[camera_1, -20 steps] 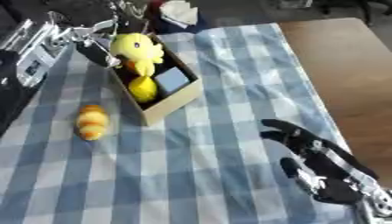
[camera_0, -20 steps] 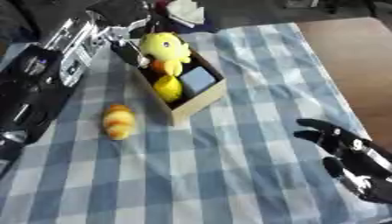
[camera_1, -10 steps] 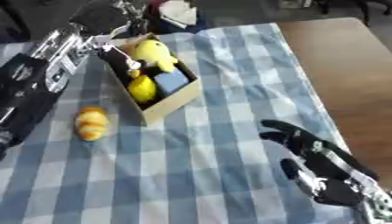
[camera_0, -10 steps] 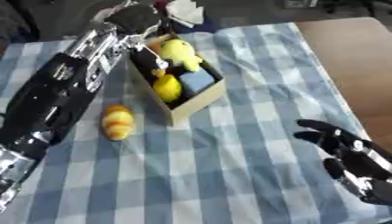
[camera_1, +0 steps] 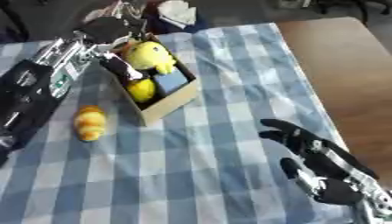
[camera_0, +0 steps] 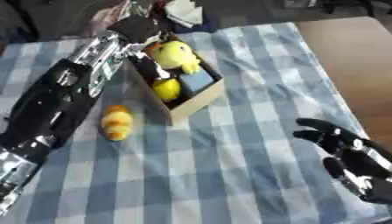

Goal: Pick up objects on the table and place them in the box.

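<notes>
Croissant toy on checked cloth beside the box, which we judge light and soft, best taken across its middle; our left hand, fingers unreadable, at the box; right hand open, idle.

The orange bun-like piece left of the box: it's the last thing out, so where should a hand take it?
Judging by its pose, across the narrow middle of the orange piece, from above. It lies lengthwise on the checked cloth, its sides clear of the box, so fingers can likely straddle it.
</notes>
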Tool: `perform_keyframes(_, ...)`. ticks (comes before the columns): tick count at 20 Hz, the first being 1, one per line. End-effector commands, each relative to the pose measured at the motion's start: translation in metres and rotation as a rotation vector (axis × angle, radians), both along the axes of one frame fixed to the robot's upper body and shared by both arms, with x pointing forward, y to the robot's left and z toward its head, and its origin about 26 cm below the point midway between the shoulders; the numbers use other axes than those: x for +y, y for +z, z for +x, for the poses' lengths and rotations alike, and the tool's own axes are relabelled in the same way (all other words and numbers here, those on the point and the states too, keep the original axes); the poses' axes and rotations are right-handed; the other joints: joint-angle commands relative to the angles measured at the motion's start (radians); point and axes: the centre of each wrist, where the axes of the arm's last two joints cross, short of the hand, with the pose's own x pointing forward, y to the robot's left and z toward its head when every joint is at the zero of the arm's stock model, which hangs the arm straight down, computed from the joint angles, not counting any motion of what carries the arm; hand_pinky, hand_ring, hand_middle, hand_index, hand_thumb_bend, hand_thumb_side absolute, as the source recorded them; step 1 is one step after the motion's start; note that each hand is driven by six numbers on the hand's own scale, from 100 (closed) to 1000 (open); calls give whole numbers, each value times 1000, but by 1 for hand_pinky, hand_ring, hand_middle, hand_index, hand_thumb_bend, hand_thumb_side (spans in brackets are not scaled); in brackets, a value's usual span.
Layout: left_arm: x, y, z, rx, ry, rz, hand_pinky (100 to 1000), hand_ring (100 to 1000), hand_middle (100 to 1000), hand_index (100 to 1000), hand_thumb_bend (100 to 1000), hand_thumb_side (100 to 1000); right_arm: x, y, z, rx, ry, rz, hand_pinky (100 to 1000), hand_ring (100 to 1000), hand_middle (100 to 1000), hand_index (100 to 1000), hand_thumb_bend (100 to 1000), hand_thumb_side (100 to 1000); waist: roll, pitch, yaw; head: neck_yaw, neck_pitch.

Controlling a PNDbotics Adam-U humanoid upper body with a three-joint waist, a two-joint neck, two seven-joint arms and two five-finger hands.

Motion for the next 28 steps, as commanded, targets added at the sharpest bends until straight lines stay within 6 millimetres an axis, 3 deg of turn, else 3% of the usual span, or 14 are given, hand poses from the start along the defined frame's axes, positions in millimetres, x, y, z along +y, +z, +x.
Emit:
perform_keyframes(1,12,29,-12,-45,-28,0,704,654,677,810,530,529,-2,6,1,-24,-3,0,1000,926,977,1000,100,486,-9,-21,6,-9,1)
perform_keyframes(7,27,64,-55,-67,-124,23,697,618,625,763,524,456,-6,5,1,-22,-22,-5,1000,926,977,1000,100,486,-6,-27,27,-27,3)
perform_keyframes(13,36,55,-89,104,-169,148,705,625,624,758,520,362,-8,5,1,-21,-30,-8,1000,926,978,1000,100,482,-6,-32,41,-35,3)
perform_keyframes(22,44,21,-89,322,-127,244,704,635,636,763,473,285,-8,5,1,-21,-29,-5,1000,927,978,1000,100,490,-11,-30,43,-35,2)
perform_keyframes(28,51,1,-76,296,-63,217,705,656,662,779,526,359,-8,5,1,-21,-31,-1,1000,927,978,1000,100,493,-14,-27,41,-37,1)
